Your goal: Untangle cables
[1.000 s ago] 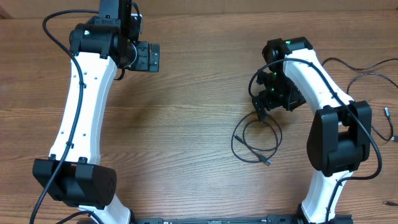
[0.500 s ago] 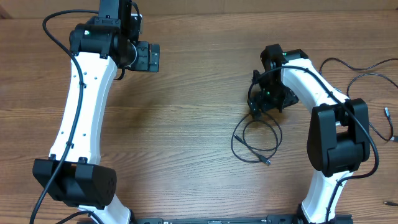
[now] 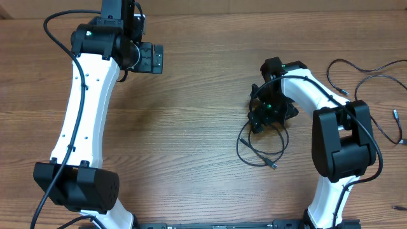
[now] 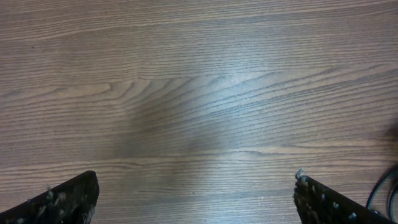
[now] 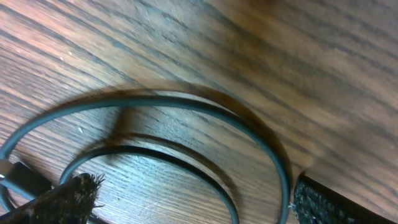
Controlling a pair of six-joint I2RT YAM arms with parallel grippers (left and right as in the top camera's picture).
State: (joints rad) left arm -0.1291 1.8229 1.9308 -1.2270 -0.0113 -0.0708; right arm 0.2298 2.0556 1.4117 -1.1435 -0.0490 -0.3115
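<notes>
Beneath right gripper [image 3: 257, 120], half-hidden cable loop [image 5: 186, 104]

Robot lab bench: wood-grain table [image 3: 191, 95], two white arms [image 3: 82, 108] mounted.

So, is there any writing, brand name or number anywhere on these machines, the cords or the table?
No readable text: the white-and-black left arm, its matching right arm, the looped thin black cable and the brown wooden table carry no legible words, labels or numbers.
</notes>
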